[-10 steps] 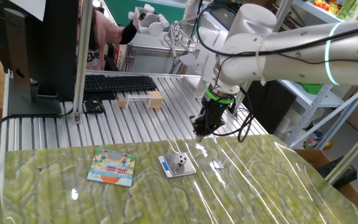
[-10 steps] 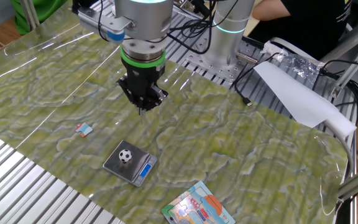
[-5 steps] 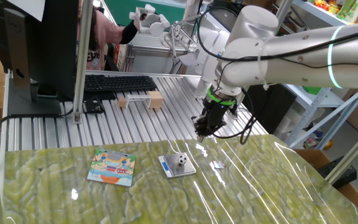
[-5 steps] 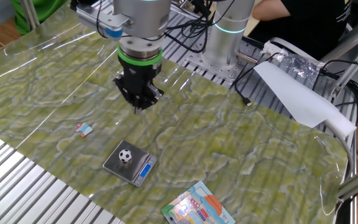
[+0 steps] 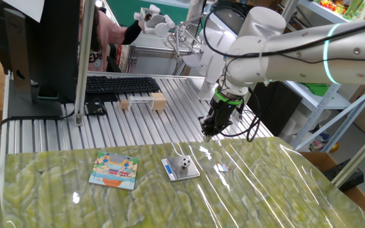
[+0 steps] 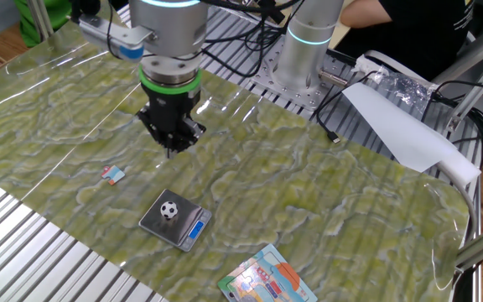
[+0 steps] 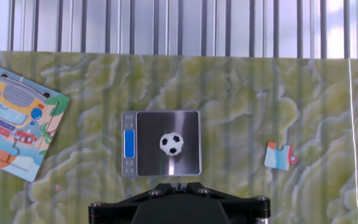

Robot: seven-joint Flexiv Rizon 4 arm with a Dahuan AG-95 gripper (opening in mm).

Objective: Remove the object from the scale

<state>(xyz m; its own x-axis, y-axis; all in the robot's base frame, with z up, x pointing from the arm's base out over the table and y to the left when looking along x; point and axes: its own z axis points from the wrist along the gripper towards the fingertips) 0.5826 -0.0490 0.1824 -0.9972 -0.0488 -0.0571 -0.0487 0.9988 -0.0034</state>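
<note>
The object, a tiny black-and-white ball (image 5: 185,163), sits in the middle of the scale (image 5: 177,171), a small silver platform with a blue display strip. Both also show in the other fixed view, the ball (image 6: 168,210) on the scale (image 6: 188,228), and in the hand view, the ball (image 7: 171,143) on the scale (image 7: 151,134). My gripper (image 6: 172,151) hangs above the green mat, behind the scale and well apart from it. It also shows in the one fixed view (image 5: 208,137) and at the bottom of the hand view (image 7: 179,185). Its fingers are together and hold nothing.
A colourful illustrated card (image 5: 114,170) lies on the mat left of the scale. A small white-blue scrap (image 5: 223,168) lies to its right. A keyboard (image 5: 119,84) and wooden blocks sit on the metal slats behind. A white sheet (image 6: 401,126) lies off the mat.
My gripper has moved sideways above the mat, leftward in the other fixed view, still shut and empty. The ball and scale have not moved.
</note>
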